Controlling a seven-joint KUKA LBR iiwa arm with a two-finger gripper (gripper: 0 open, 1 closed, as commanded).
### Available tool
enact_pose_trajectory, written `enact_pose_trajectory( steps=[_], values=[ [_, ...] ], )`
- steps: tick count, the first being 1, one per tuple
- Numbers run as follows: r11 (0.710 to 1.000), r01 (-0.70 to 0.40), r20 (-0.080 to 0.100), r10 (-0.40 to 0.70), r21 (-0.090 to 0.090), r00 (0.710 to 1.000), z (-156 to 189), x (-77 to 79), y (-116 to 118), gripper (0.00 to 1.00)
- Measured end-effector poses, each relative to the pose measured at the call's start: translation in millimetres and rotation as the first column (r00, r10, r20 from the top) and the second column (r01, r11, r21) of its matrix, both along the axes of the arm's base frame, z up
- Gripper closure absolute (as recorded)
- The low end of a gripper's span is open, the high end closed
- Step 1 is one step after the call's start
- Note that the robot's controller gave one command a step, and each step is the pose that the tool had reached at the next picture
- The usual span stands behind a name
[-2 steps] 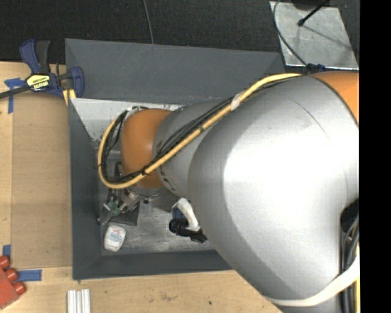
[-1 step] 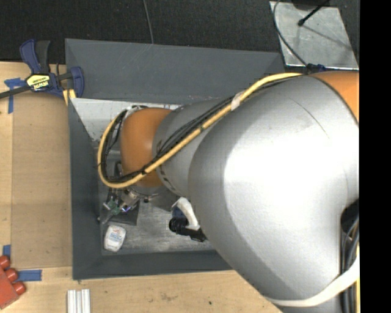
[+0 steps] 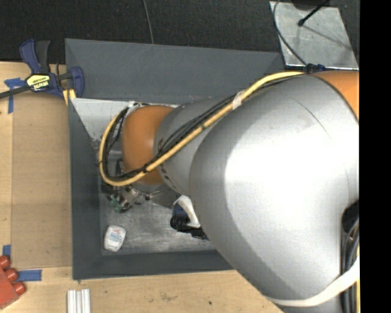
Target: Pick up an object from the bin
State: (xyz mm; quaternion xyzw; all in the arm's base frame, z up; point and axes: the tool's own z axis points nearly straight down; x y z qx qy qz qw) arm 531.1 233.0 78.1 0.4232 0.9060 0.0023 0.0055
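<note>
A small white rounded packet (image 3: 114, 237) lies on the bin (image 3: 82, 214) floor near the claw (image 3: 125, 199), apart from it. It looks light, perhaps slippery; a pinch across its narrow width would suit. Whether the claw is apart or together cannot be told. A white-and-dark thing (image 3: 183, 215) lies farther off.

Backdrop: matte black surface (image 3: 183, 24) across the top | Top right: pale grey sheet (image 3: 330, 43) crossed by a thin black rod (image 3: 313, 14) | Left and bottom: flat tan desk (image 3: 33, 183) | Bottom left corner: red object (image 3: 7, 287), kind unclear | Bottom edge: small white ridged piece (image 3: 78, 299)
</note>
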Motion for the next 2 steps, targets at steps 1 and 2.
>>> enact_pose_trajectory(
  steps=[1, 2],
  values=[
    [1.0, -0.002, -0.008, 0.002, 0.001, 1.0, 7.6, 0.9, 0.3, 1.0],
    [1.0, -0.004, -0.007, 0.004, 0.002, 1.0, 26.6, 2.1, -0.1, 1.0]
  ],
)
